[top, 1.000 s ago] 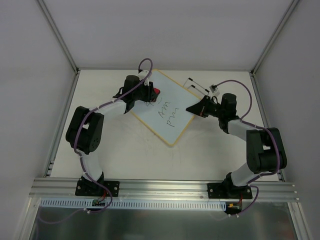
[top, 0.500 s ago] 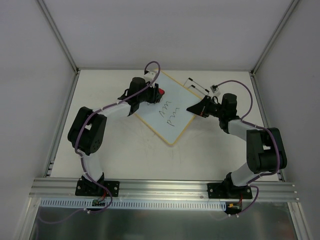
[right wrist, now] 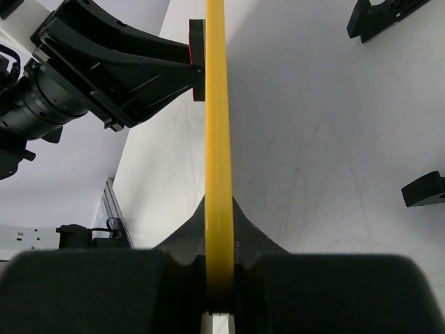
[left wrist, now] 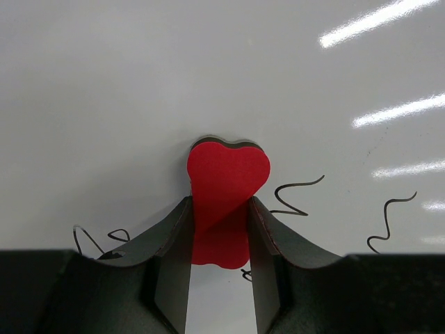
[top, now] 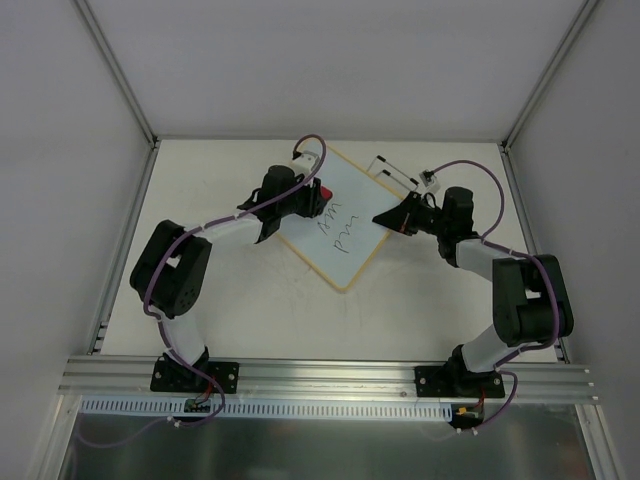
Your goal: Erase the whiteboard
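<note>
The whiteboard (top: 352, 198) lies tilted in the middle of the table, with black scribbles (top: 338, 234) near its centre. My left gripper (top: 316, 197) is shut on a red eraser (top: 323, 192) and presses it onto the board. In the left wrist view the eraser (left wrist: 227, 182) sits between the fingers (left wrist: 174, 229) on the white surface (left wrist: 208, 69), with scribbles (left wrist: 297, 197) to either side. My right gripper (top: 386, 219) is shut on the board's right edge. The right wrist view shows the tan frame (right wrist: 217, 125) edge-on in the closed jaws.
Two black clips (top: 396, 171) sit at the board's far right edge; they also show in the right wrist view (right wrist: 386, 15). White walls with metal posts enclose the table. An aluminium rail (top: 330, 372) runs along the near edge.
My left gripper has slid the eraser right and a little nearer across the board. Some scribbles at the board's upper left are still there. The right gripper has stayed still.
</note>
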